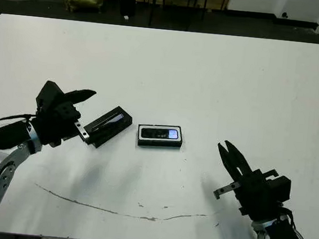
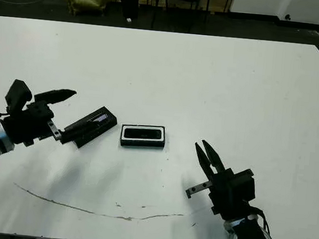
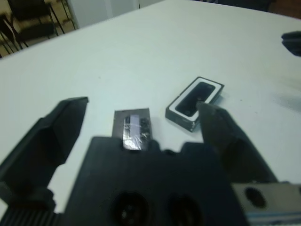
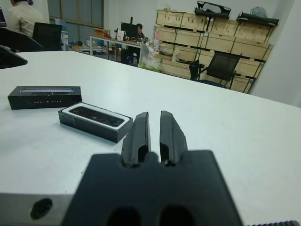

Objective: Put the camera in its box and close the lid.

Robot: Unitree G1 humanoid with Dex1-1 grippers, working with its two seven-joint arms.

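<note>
At the left of the head view, the left gripper (image 1: 86, 115) stands wide open, one black finger raised and the other low beside the near end of the lid (image 1: 108, 126), a black rectangular cover with a glossy grey-lavender strip on top; it grips nothing. The lid lies flat and askew on the white table (image 1: 209, 73), just left of centre. Immediately to its right, apart from it, sits the box (image 1: 159, 136), a shallow black rectangular tray with a white inner lining, and the camera (image 1: 161, 134), a slim black bar with a pale-blue mark, appears already seated inside it. At lower right, the right gripper (image 1: 229, 158) hovers empty, well apart from the box, its fingers nearly together with a narrow slit between them in its wrist view. Judgement: the lid looks light, rigid and thin-walled, with a slick top that may slip. It is best pinched across its two long matte sides near mid-length, then lowered square over the tray, since a skewed fit could jam or push the light box along the table.
</note>
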